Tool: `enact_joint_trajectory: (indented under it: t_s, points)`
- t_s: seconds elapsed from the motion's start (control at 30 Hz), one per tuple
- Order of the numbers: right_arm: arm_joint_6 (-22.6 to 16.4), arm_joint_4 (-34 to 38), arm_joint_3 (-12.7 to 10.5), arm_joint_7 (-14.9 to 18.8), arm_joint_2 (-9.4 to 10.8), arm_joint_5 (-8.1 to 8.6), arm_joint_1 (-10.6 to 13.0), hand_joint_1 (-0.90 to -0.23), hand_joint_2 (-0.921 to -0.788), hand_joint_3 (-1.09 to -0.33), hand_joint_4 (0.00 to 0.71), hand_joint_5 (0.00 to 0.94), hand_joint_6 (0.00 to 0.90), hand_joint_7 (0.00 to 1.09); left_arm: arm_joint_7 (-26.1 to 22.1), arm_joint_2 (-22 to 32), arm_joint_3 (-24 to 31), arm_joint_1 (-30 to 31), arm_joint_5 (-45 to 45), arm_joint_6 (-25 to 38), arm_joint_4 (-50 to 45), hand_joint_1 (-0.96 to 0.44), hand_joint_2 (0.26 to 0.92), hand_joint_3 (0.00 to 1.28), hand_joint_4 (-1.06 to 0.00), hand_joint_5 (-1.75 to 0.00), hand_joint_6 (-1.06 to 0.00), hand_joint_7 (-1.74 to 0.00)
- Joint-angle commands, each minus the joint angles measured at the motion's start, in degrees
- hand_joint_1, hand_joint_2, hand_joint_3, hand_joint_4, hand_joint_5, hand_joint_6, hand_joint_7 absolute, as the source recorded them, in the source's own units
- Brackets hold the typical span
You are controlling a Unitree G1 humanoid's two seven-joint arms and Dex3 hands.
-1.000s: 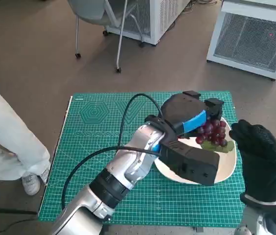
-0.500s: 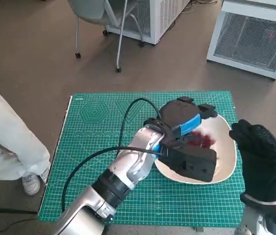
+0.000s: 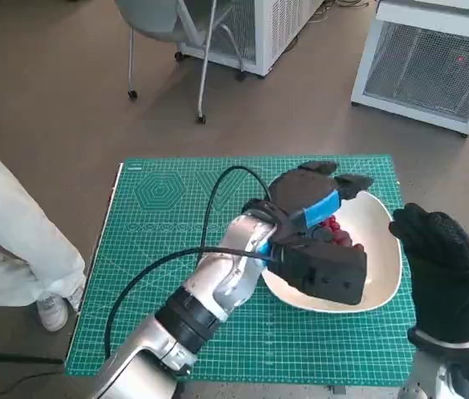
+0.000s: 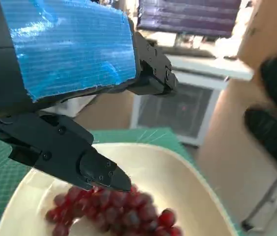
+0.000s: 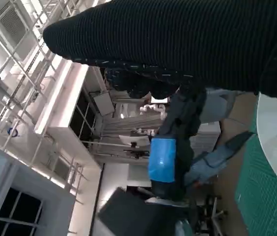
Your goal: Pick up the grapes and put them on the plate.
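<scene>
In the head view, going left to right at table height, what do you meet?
Person's white trouser leg → green cutting mat → left hand above the grapes → plate → right hand.

Bright, even light — soft wrist-view blur

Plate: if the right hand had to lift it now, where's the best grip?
Probably the bare rim on the side facing the right hand, coming in from the robot's right. The plate is shallow, the grapes lie inside, and the left hand hangs over its far side.
</scene>
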Motion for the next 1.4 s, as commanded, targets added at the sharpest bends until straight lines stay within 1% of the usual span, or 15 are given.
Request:
enact_joint_trajectory:
  t_s: [0.03,0.17,0.3,0.4,0.5,0.57,0.7,0.83,0.9,1.0,1.17,1.4]
  points:
    - [0.9,0.5,0.2,0.2,0.2,0.41,1.1,-0.381,-0.921,-0.482,0.623,0.196,0.372,0.67,1.2,2.2,3.1,2.9,-3.3,-2.8,-3.6,-0.35,0.843,0.02,-0.27,-0.01,-0.43,-0.02]
    - [0.8,0.7,0.3,0.3,0.2,0.30,1.0,-0.381,-0.921,-0.482,0.625,0.193,0.372,0.67,1.8,3.5,7.6,5.3,-8.6,-6.1,-5.3,-0.37,0.888,0.03,-0.28,-0.01,-0.45,-0.02]
    - [0.7,0.5,0.4,0.2,0.2,0.11,1.0,-0.381,-0.921,-0.481,0.627,0.190,0.373,0.67,1.1,4.3,13.1,8.0,-16.3,-11.6,-5.1,-0.39,0.913,0.04,-0.30,-0.01,-0.45,-0.02]
    - [0.7,0.3,0.6,0.2,0.3,-0.06,1.0,-0.381,-0.921,-0.481,0.628,0.188,0.373,0.67,-2.2,4.9,17.3,10.4,-24.0,-16.9,-4.4,-0.43,0.918,0.08,-0.32,-0.02,-0.45,-0.01]
    - [0.7,0.2,0.7,0.0,0.3,-0.20,1.0,-0.381,-0.921,-0.481,0.628,0.186,0.373,0.67,-7.3,5.3,21.1,12.6,-32.0,-20.7,-4.0,-0.45,0.920,0.10,-0.33,-0.02,-0.44,-0.01]
    - [0.7,0.2,0.8,0.0,0.3,-0.26,0.9,-0.381,-0.921,-0.481,0.629,0.184,0.373,0.67,-11.3,5.4,23.4,14.2,-37.4,-22.0,-4.2,-0.43,0.921,0.10,-0.34,-0.02,-0.44,-0.01]
    - [0.7,0.2,1.2,-0.4,0.6,-0.63,0.5,-0.379,-0.921,-0.481,0.632,0.181,0.375,0.67,-19.3,5.4,27.8,18.1,-48.1,-21.9,-6.6,-0.36,0.921,0.09,-0.33,-0.01,-0.42,0.00]
    - [0.8,0.2,1.8,-0.5,0.8,-0.85,0.2,-0.380,-0.921,-0.481,0.633,0.178,0.376,0.66,-24.4,5.6,31.5,21.1,-55.7,-20.1,-8.4,-0.33,0.921,0.09,-0.33,-0.01,-0.41,0.00]
    - [0.9,-0.1,2.0,-0.7,0.9,-0.92,0.2,-0.381,-0.921,-0.481,0.633,0.176,0.376,0.66,-26.2,5.7,33.2,22.6,-58.9,-19.1,-9.4,-0.33,0.921,0.09,-0.33,-0.01,-0.41,0.00]
    - [1.1,-0.6,2.4,-0.9,1.0,-0.94,0.3,-0.383,-0.921,-0.481,0.634,0.174,0.375,0.66,-27.3,5.8,34.8,24.2,-61.5,-18.4,-10.9,-0.33,0.921,0.09,-0.33,0.00,-0.41,0.00]
    - [1.7,-1.1,2.7,-0.9,0.9,-0.58,0.4,-0.387,-0.921,-0.480,0.635,0.171,0.376,0.67,-27.8,6.3,36.9,27.3,-63.6,-17.6,-13.5,-0.34,0.921,0.11,-0.32,0.00,-0.41,0.00]
    - [2.6,-1.2,2.7,-0.6,0.9,0.00,0.3,-0.389,-0.921,-0.477,0.638,0.167,0.380,0.67,-29.1,7.2,38.1,29.9,-65.0,-15.9,-15.2,-0.35,0.921,0.13,-0.33,-0.01,-0.39,0.00]
